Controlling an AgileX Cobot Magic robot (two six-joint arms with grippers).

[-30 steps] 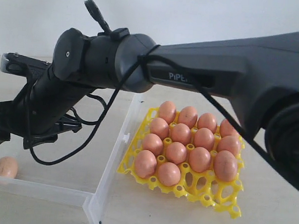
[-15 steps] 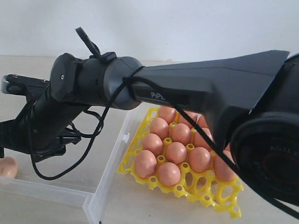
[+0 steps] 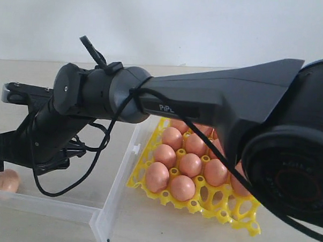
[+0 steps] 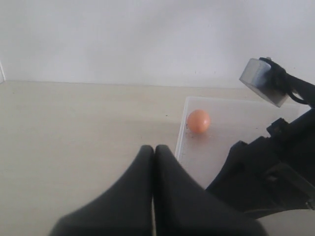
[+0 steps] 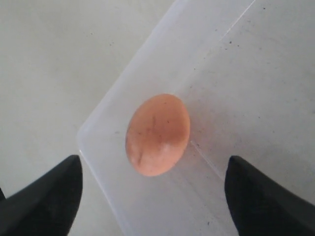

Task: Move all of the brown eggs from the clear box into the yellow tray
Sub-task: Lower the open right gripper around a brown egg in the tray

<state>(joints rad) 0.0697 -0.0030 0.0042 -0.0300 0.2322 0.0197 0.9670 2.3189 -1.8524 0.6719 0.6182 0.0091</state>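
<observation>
Well, you have one pinkish-brown oval egg (image 5: 157, 133) lying on its side on the floor of the shallow clear plastic box (image 5: 231, 73), close to a corner and just beside the low wall. That is why your right arm reaches across to the left end of the box in the exterior view. The right gripper (image 5: 153, 169) hangs above the egg with its two dark fingers (image 5: 49, 196) spread most of the way, one to each side and both apart from the shell. It touches nothing and holds nothing. In the right wrist view one finger shows over the tabletop outside the box wall, so I judge you may need to shift inward before you lower, or that finger could meet the rim. The bright yellow lattice egg tray (image 3: 245, 224) sits just beside the box's long wall, and the other brown eggs (image 3: 190, 165) stand on end in its cups. The arm hides the tray's far rows, but bare cups show at the near right corner, which is probably where this egg belongs. Your left gripper (image 4: 154, 164) sits over the pale tabletop (image 4: 74, 128), off the box, its fingers pressed together on nothing, clear of the working arm.
</observation>
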